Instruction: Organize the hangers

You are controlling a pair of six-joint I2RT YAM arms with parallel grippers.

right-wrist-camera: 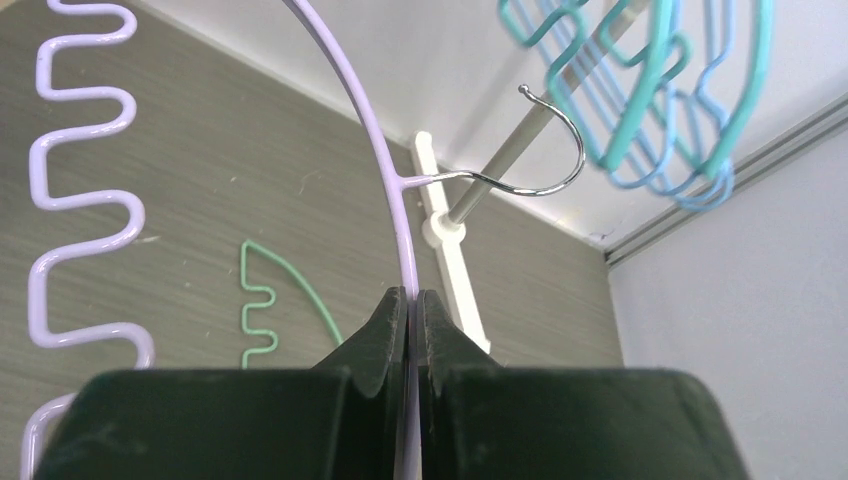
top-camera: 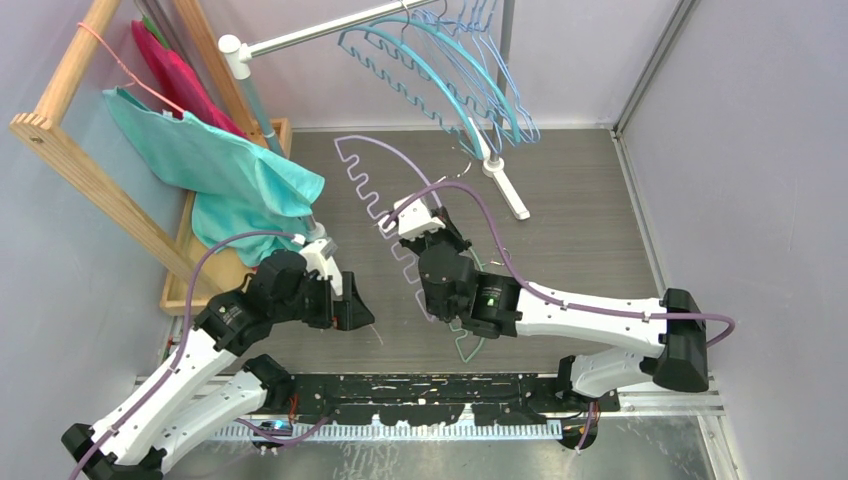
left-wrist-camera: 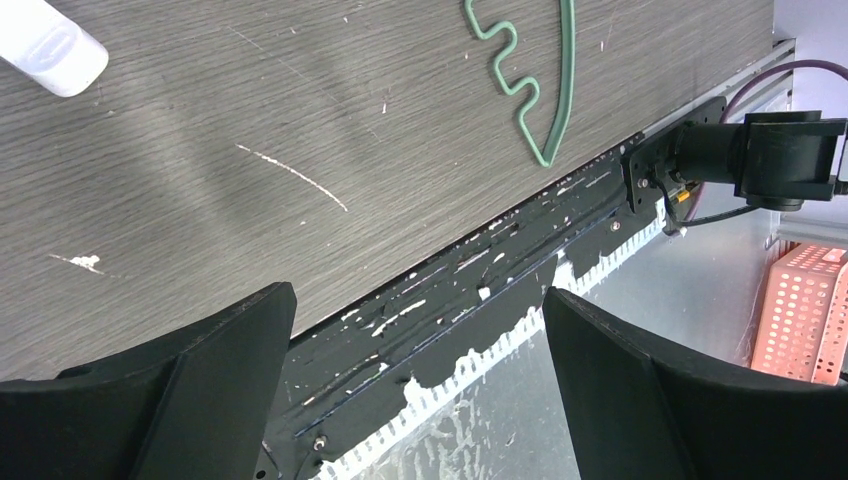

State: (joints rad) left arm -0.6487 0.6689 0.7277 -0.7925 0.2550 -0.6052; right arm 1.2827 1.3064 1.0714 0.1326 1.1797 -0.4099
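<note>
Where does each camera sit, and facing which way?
Top external: above, behind the bases, looking down on left arm, right arm, rail.
Left wrist: looks down past open left tool at table near edge.
Right wrist: looks past shut right tool, clamping lavender hanger, toward hung hangers.
Shared: green hanger, in all three.

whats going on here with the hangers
The right gripper is shut on the arch of a lavender hanger, whose hook is not yet on the rail. Teal and blue hangers already hang on that rail at the back. A green hanger lies on the table near the arms. The left gripper is open and empty above the table's near edge.
</note>
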